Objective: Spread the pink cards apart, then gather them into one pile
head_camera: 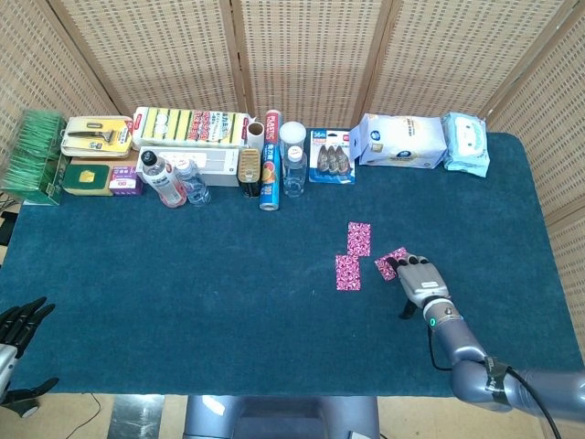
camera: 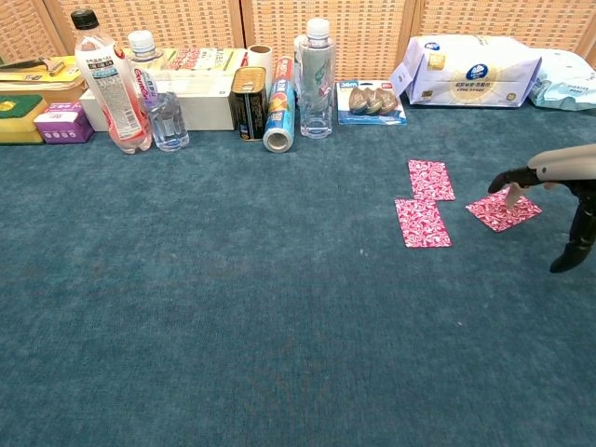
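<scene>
Three pink patterned cards lie flat on the blue cloth. One card (head_camera: 359, 239) (camera: 431, 180) is farthest back, a second (head_camera: 347, 272) (camera: 422, 223) sits just in front of it, touching at a corner. The third card (head_camera: 392, 263) (camera: 503, 209) lies tilted to their right, apart from them. My right hand (head_camera: 420, 282) (camera: 559, 177) rests its fingertips on that third card's near right edge, thumb pointing down to the cloth. My left hand (head_camera: 18, 322) hangs off the table's front left corner, fingers apart, holding nothing.
Along the back edge stand bottles (camera: 112, 84), a can (camera: 249, 102), a blue roll (camera: 280, 116), sponge packs (head_camera: 192, 125), boxes, a razor pack (head_camera: 333, 157) and wipes packs (head_camera: 402, 142). A green box (head_camera: 35, 155) sits far left.
</scene>
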